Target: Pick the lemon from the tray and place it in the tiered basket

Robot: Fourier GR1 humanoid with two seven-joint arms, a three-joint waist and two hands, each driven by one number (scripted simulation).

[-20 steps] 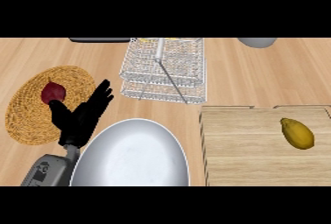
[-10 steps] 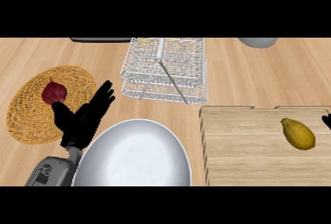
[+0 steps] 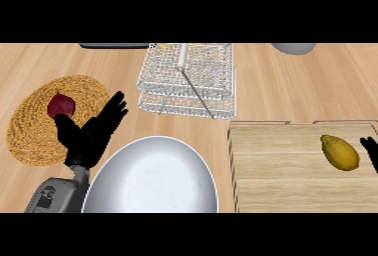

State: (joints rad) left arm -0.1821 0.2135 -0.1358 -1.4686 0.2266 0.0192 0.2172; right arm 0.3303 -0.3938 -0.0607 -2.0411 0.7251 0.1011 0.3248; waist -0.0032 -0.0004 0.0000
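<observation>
Nearest, at the counter's front edge, a large white plate (image 3: 151,177); beside it the left hand (image 3: 90,134), fingers straight and relaxed, resting upright, holding nothing. Right of the plate, a wooden tray (image 3: 288,165) bearing the lemon (image 3: 339,152) near its right edge, not yet lifted; just beside the lemon, a sliver of the right hand (image 3: 370,150) at the view's right edge, open or closed impossible to tell. Left, a woven mat (image 3: 37,130) with a dark red fruit (image 3: 61,106). Farther back, the wire tiered basket (image 3: 190,80), apparently without the lemon. Judged barely begun: grasp, carry and placing all left.
</observation>
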